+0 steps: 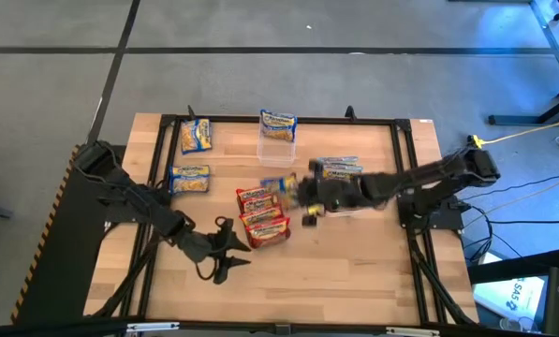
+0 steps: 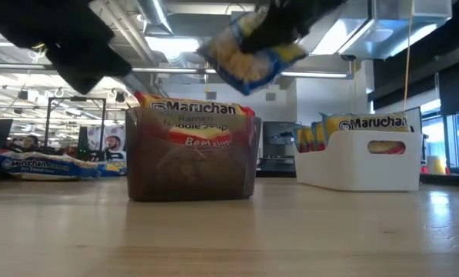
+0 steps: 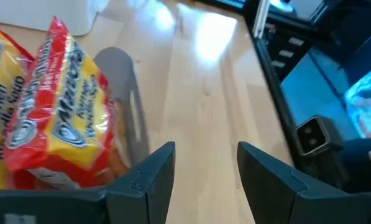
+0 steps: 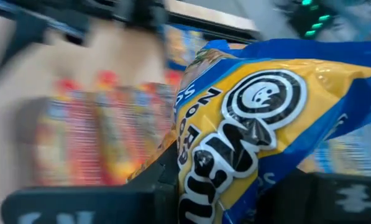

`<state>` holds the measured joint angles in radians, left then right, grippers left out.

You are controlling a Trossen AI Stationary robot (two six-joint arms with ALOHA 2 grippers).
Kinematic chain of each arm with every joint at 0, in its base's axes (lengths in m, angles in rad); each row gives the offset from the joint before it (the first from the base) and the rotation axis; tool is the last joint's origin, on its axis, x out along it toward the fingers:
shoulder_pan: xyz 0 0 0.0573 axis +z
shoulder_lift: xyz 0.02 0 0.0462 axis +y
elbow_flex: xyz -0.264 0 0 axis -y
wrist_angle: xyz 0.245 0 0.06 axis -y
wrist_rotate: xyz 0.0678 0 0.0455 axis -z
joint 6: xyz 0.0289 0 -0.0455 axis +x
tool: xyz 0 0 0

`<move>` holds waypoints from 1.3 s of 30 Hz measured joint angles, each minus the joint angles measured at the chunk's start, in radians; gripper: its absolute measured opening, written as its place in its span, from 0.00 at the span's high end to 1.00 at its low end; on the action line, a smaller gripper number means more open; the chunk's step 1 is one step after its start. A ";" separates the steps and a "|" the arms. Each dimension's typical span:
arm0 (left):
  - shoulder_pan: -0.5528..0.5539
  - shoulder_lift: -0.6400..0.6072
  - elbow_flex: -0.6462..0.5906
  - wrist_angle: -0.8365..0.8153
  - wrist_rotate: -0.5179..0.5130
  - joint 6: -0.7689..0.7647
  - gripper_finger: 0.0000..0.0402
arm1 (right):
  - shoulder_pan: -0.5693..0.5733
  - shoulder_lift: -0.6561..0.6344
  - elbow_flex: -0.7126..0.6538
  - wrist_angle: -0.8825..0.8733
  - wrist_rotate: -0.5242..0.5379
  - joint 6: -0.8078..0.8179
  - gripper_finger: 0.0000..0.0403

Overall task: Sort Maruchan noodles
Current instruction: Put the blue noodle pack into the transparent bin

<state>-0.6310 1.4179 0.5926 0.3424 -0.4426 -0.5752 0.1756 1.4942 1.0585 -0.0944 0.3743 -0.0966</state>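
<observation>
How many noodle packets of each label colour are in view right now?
Red-label packets: 4
Blue-label packets: 4, one in the right hand
Packets standing in the white bin: cannot count
Total: 8 countable

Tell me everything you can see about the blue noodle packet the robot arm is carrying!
The blue Maruchan packet is a small, shiny plastic pouch, yellow with blue edges and a round black-and-white face logo. The right gripper is shut on it, holding it in the air, tilted, clear of the wooden table. In the low view it hangs above the grey bin of red beef packets. Only the gripper's fingers touch it. It looks blurred.
</observation>
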 joint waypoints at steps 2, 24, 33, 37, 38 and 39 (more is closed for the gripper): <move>0.024 0.000 0.000 -0.009 0.027 0.023 0.58 | -0.070 0.000 0.008 -0.011 -0.013 -0.076 0.79; 0.244 -0.162 -0.001 -0.133 0.172 0.143 0.58 | -0.566 0.367 0.654 -0.458 -0.211 -0.667 0.79; 0.261 -0.163 -0.001 -0.133 0.172 0.169 0.58 | -0.624 0.584 0.812 -0.625 -0.246 -0.756 0.79; 0.263 -0.163 -0.001 -0.126 0.172 0.193 0.58 | -0.629 0.633 0.812 -0.627 -0.256 -0.767 0.79; 0.263 -0.163 -0.001 -0.124 0.172 0.194 0.58 | -0.629 0.642 0.812 -0.623 -0.264 -0.767 0.79; 0.263 -0.163 -0.001 -0.125 0.171 0.194 0.58 | -0.629 0.651 0.812 -0.618 -0.267 -0.767 0.79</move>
<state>-0.3683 1.2545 0.5919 0.2177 -0.2712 -0.3813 -0.4530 2.1450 1.8709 -0.7128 0.1075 -0.8640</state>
